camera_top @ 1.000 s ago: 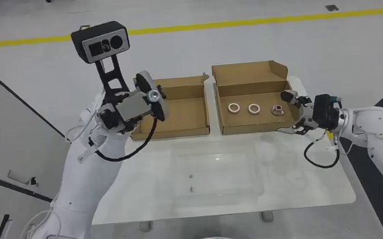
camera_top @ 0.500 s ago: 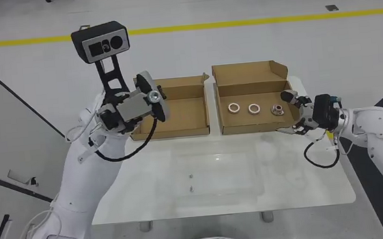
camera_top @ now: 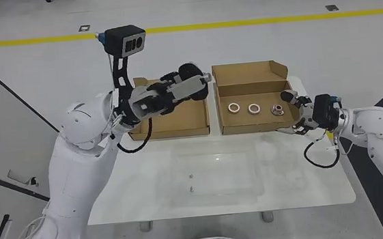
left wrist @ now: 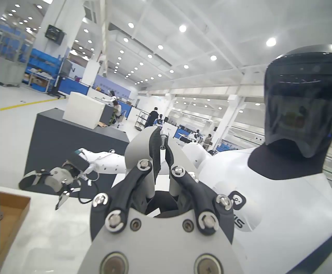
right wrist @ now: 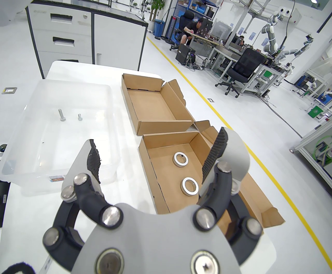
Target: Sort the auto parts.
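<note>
My left gripper (left wrist: 161, 137) is shut on a small silver bolt (left wrist: 163, 138), whose threaded end sticks out past the fingertips. In the top view this left gripper (camera_top: 200, 77) hangs over the far right corner of the empty left cardboard box (camera_top: 171, 124). The right cardboard box (camera_top: 246, 123) holds two metal rings (camera_top: 234, 107) (camera_top: 254, 108) and a third small part (camera_top: 277, 110). My right gripper (camera_top: 290, 114) stands open at that box's right edge, holding nothing. The right wrist view shows the right gripper (right wrist: 157, 140) with the rings (right wrist: 181, 159) (right wrist: 190, 185) ahead of it.
A clear plastic tray (camera_top: 245, 183) sits at the middle front of the white table, with two bolts (camera_top: 191, 176) (camera_top: 191, 188) in it. From the right wrist, the tray (right wrist: 15, 166) and its bolts (right wrist: 61, 115) (right wrist: 80, 117) lie beside both boxes.
The left arm has swung right with the bolt, from beside the left box's left edge to over its far right corner, and its wrist has turned. The right arm has stayed put.
</note>
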